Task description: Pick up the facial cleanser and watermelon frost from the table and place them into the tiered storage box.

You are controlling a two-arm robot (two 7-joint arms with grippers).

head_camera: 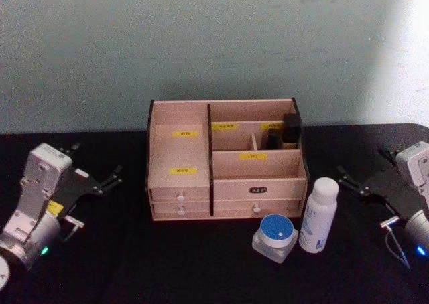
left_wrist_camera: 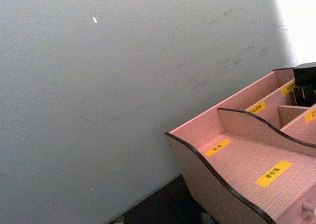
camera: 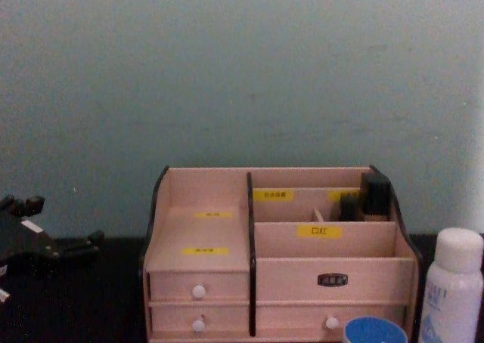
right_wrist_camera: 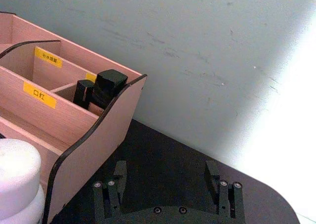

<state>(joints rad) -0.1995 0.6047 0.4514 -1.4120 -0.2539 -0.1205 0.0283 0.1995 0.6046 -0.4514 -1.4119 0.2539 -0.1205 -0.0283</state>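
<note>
The white bottle (head_camera: 318, 215) is standing upright on the black bench (head_camera: 120, 264), just off the front right corner of the storage box (head_camera: 177, 158). The low jar (head_camera: 275, 236) with the blue lid is sitting beside it, nearly touching, in front of the lower right drawer. I can't read either label, so which one is the cleanser and which the watermelon frost is anyone's guess.

The right end effector (head_camera: 362, 165) is hanging to the right of the bottle, fingers spread and gripping nothing. Its wrist view is showing the same empty gap. The left end effector (head_camera: 97, 160) is waiting well off to the left of the box, and it is looking released and empty too.

On handling, the bottle is looking like smooth, stiff plastic. It is probably light, tall enough to tip and a bit slippery, so a squeeze across the middle of the body, below the cap, is looking safest. The jar is looking squat, stable, rigid and possibly heavier for its size. Its sides are the place to pinch, not the lid.
</note>
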